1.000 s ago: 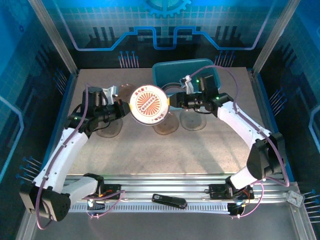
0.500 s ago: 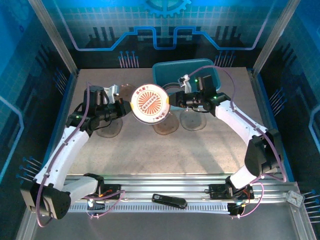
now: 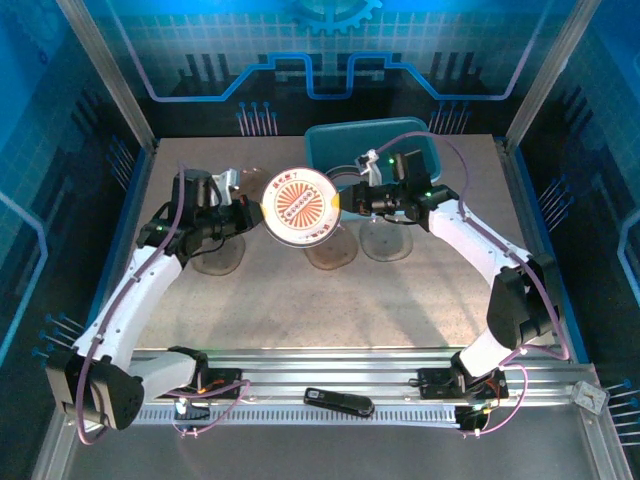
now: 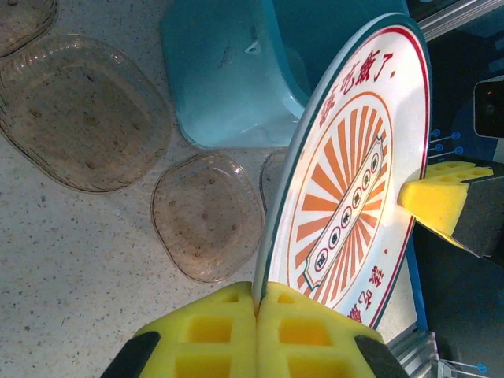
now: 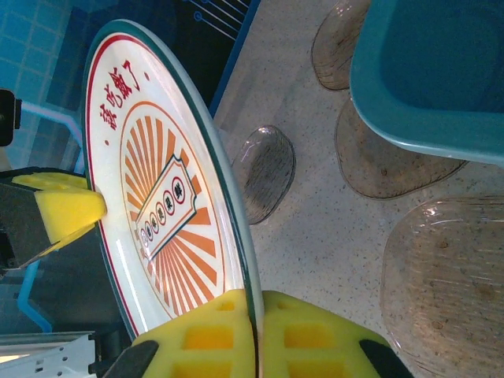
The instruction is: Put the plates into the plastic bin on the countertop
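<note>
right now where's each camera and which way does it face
top external: above and behind the left arm and right arm, looking down on the countertop; they hold the round plate near the bin.
left wrist: on the left arm, looking past left fingers shut on the plate rim toward bin and brown plates.
right wrist: on the right arm, looking past right fingers shut on the opposite rim.
wrist views share: plate face, bin, the other arm's finger.

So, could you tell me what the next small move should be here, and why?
Probably open the left claw and let go. Both claws are shut on opposite rims of the plate, held upright above the countertop, and the right claw is on the side nearer the bin, so it seems best placed to carry the plate over.
</note>
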